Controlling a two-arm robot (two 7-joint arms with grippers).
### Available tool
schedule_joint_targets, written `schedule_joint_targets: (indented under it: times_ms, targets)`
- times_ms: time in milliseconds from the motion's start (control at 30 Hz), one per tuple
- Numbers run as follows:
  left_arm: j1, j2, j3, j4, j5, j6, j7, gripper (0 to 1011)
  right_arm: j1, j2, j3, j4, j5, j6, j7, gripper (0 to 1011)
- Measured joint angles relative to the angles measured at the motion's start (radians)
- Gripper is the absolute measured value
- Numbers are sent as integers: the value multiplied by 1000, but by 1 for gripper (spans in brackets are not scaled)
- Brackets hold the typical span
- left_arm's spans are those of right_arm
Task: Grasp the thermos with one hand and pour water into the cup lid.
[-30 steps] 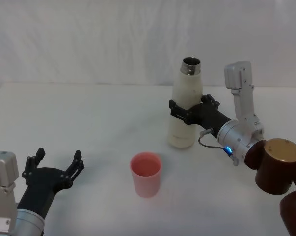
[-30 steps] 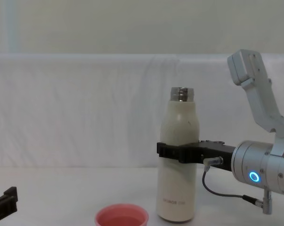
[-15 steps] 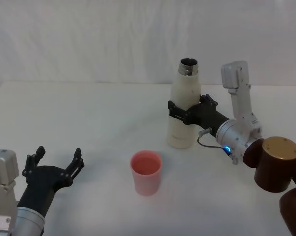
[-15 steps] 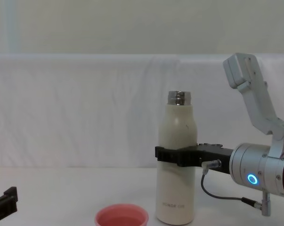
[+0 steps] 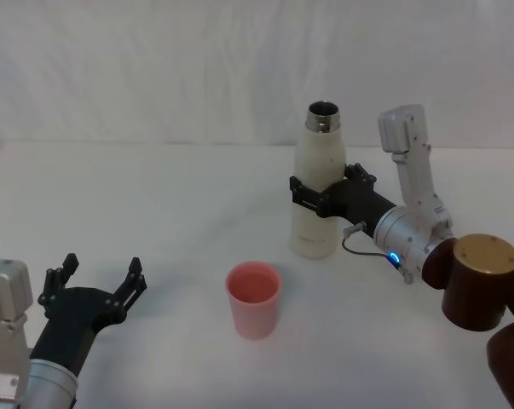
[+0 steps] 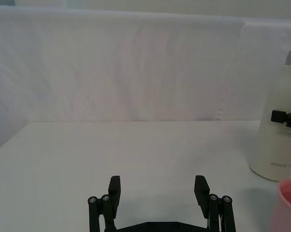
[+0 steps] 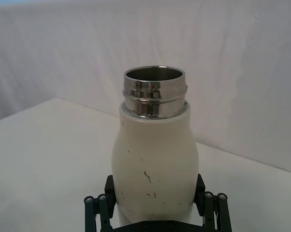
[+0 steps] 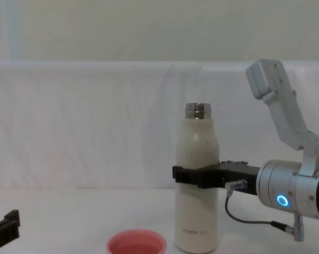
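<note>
Fingers (image 7: pixel 98 209) of our right gripper (image 5: pixel 318 194) clamp the thermos (image 5: pixel 317 183) at mid-body; we judge a firm hold and slow tilt best. It stands upright, open neck up, long axis vertical, the cup lid (image 5: pixel 253 300) nearer us. Our left gripper (image 5: pixel 93 288) waits, splayed, well apart

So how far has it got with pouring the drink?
Done: the right gripper is clamped around the thermos, which has its cap off. In hand: the thermos is upright, its base near the table. Left: tipping it over the pink cup lid. The left gripper sits open, idle.
</note>
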Motion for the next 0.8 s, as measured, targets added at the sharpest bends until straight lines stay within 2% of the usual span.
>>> schedule_joint_targets:
  times_ms: [533, 667, 800]
  targets:
    - [0, 0, 0, 0, 0, 0, 0, 1001, 1, 2, -3, 0, 1, 4, -1, 952]
    - [0, 0, 0, 0, 0, 0, 0, 1001, 0, 2, -2, 1, 0, 7, -2, 1000]
    - [0, 0, 0, 0, 0, 0, 0, 1001, 0, 2, -2, 1, -1, 7, -2, 1000]
